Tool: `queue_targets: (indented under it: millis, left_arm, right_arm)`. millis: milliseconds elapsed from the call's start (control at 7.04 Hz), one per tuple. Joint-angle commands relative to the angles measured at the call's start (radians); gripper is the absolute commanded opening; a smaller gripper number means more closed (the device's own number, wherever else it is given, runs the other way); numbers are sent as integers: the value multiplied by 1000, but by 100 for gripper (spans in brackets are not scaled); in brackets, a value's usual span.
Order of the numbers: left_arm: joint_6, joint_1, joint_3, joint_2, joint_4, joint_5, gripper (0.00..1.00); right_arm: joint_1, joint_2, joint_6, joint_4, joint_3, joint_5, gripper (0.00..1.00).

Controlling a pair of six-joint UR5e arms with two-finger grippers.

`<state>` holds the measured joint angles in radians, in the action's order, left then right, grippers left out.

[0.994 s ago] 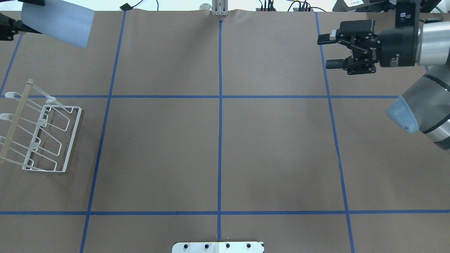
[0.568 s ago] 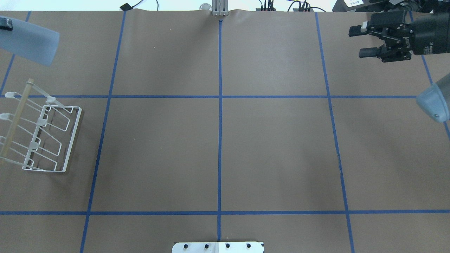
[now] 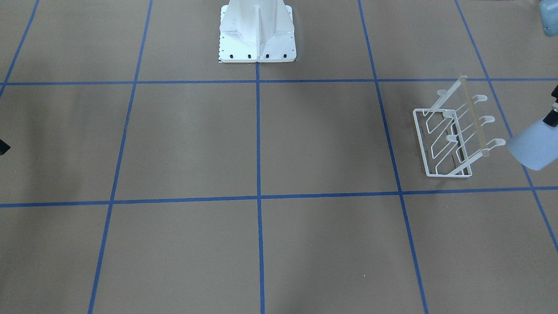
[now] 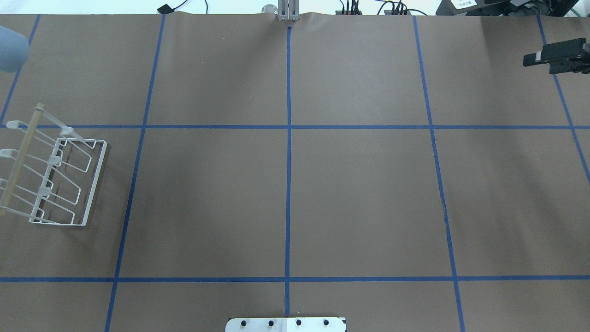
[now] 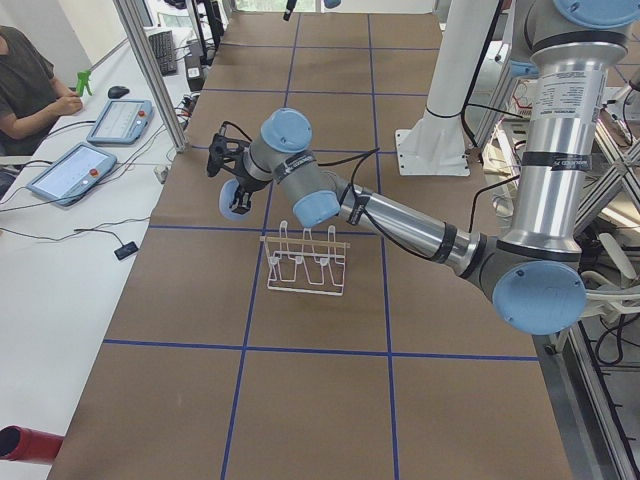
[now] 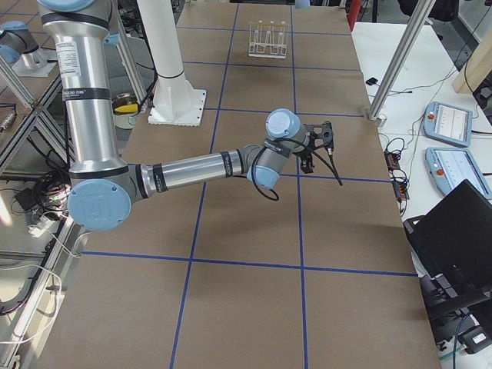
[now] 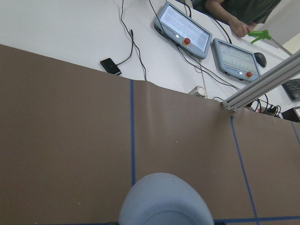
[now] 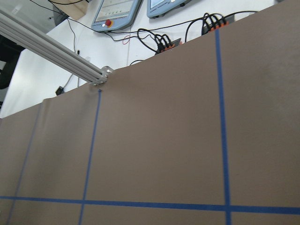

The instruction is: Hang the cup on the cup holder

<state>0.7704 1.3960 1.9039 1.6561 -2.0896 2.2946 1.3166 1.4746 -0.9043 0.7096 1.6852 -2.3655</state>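
The left gripper [image 5: 230, 180] is squeezing the cup [image 3: 534, 148] up in the air, with the wide end sticking out in front. The cup holder [image 4: 55, 180] sits below it, closer to the robot. The right gripper [image 4: 539, 64], jaws apart, holds nothing and is far away.

brown paper table top [image 4: 359, 184], blue tape grid [image 4: 288, 184]; white desk [image 5: 60, 250] with tablets [image 5: 70, 170] beyond left gripper [image 5: 236, 190].

The table [image 4: 359, 184] is plain brown, crossed by a grid of blue tape lines [image 4: 288, 184]. At the overhead view's left, the cup holder [image 4: 96, 184] is white wire with a pale wooden bar [image 4: 20, 159]. The cup [image 3: 534, 148], at the front-facing view's right edge, is plain light blue. The pedestal [image 3: 257, 30] is white.
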Motion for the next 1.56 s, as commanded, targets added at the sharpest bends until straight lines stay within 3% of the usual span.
queue_targets:
  millis: [0, 284, 426, 1420]
  left_arm:
    - [-118, -98, 98, 4, 318, -85, 0]
    - [-118, -172, 174, 65, 548, -96, 0]
    - [-118, -192, 179, 100, 606, -115, 0]
    - [-106, -313, 158, 80, 574, -210, 0]
  right_arm:
    - [35, -2, 172, 176, 2, 3, 100]
    - [39, 6, 242, 212, 1, 3, 100]
    - [39, 21, 242, 212, -1, 0, 100]
    - [39, 58, 242, 218, -1, -14, 100]
